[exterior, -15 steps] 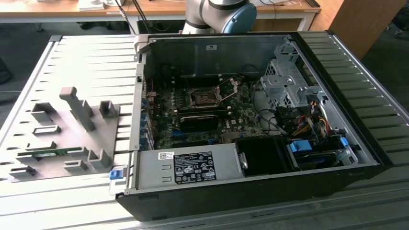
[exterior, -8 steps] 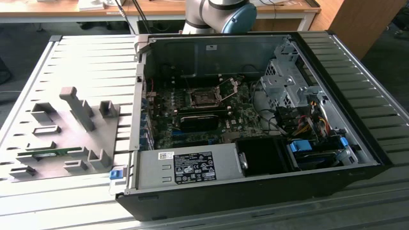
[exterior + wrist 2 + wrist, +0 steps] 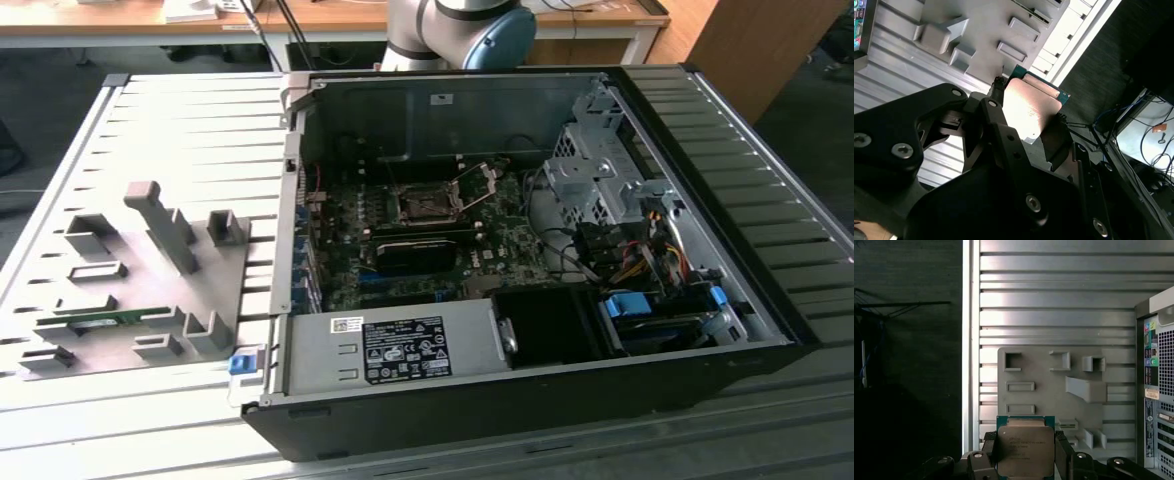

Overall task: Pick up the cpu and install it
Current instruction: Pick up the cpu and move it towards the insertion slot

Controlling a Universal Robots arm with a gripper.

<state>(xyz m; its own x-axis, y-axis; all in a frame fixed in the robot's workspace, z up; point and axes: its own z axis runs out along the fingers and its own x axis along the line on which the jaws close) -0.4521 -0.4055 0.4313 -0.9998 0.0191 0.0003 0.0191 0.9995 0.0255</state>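
The cpu (image 3: 1025, 449), a small square chip with a silvery metal top and a green edge, sits between the fingers of my gripper (image 3: 1025, 460), which is shut on its two opposite sides. In the second wrist view the cpu (image 3: 1030, 107) shows tilted, with black fingers (image 3: 996, 100) pressing on its edges. The gripper hangs well above the grey fixture plate (image 3: 1049, 390) on the slatted table. In the exterior view the open socket (image 3: 424, 206) with its raised metal frame lies on the motherboard inside the computer case (image 3: 534, 400).
The fixture plate (image 3: 147, 290) carries several raised grey holders and a green memory stick (image 3: 100, 320). A power supply (image 3: 387, 350), a black fan shroud (image 3: 554, 325) and drive cages (image 3: 601, 170) crowd the case. The arm's base (image 3: 461, 30) stands behind the case.
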